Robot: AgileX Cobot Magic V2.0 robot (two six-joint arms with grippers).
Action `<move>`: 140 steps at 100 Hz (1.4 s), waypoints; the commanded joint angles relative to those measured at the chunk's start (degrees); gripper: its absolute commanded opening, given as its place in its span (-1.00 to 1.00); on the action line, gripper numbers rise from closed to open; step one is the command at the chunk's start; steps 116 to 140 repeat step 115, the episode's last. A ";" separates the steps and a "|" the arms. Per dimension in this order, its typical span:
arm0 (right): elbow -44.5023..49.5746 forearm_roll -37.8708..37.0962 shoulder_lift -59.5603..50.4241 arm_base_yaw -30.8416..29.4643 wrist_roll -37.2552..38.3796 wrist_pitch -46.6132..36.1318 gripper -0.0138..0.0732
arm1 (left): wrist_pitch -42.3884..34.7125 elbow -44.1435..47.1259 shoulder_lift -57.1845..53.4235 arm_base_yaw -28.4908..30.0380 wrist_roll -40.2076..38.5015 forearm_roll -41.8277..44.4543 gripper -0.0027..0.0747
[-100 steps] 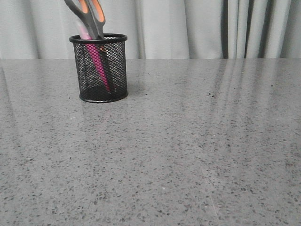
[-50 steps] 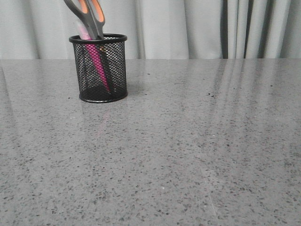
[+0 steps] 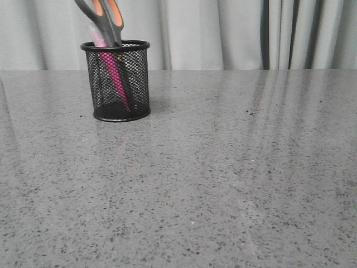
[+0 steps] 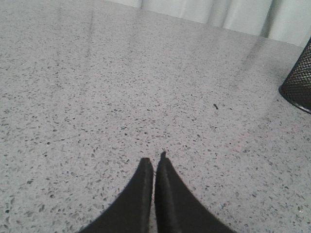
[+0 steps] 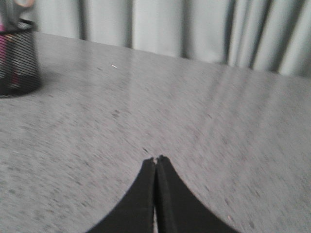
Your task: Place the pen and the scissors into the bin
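Note:
The black mesh bin (image 3: 116, 81) stands upright at the back left of the table. The pink pen (image 3: 113, 70) leans inside it. The scissors (image 3: 104, 19) stand in it, blades down, with the grey and orange handles above the rim. The bin's edge shows in the left wrist view (image 4: 299, 82), and the bin shows in the right wrist view (image 5: 17, 60). My left gripper (image 4: 154, 159) is shut and empty above bare table. My right gripper (image 5: 156, 159) is shut and empty above bare table. Neither gripper shows in the front view.
The grey speckled table (image 3: 223, 167) reaches back to pale curtains (image 3: 223, 33). Nothing else lies on the table in these views.
The bin with the pen and scissors sits very slightly further left in the front view. My right gripper has moved down and sideways.

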 commanded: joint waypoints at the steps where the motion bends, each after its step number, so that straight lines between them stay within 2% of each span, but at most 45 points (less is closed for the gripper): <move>1: 1.41 2.59 -3.58 -3.73 -0.55 -4.86 -0.84 | -4.01 2.53 -1.68 0.22 -0.39 0.00 -0.98; 11: 3.97 3.60 -10.26 -7.25 -0.55 -0.34 -0.84 | -4.01 2.53 -1.68 0.22 -0.39 0.00 -0.98; 15: 3.83 3.60 -12.82 -8.76 -0.55 5.20 -0.84 | -4.01 2.53 -1.68 0.22 -0.39 0.00 -0.98; 26: 3.83 3.97 -20.35 -12.29 -0.55 14.16 -0.84 | -4.01 2.53 -1.68 0.22 -0.39 0.00 -0.98; 41: 3.83 5.31 -20.05 -14.05 -0.55 21.64 -0.84 | -3.98 2.53 -1.68 0.22 -0.39 0.00 -0.98; 140: 3.83 5.66 -20.25 -14.05 -0.55 21.47 -0.84 | -3.98 2.53 -1.68 0.22 -0.39 0.00 -0.98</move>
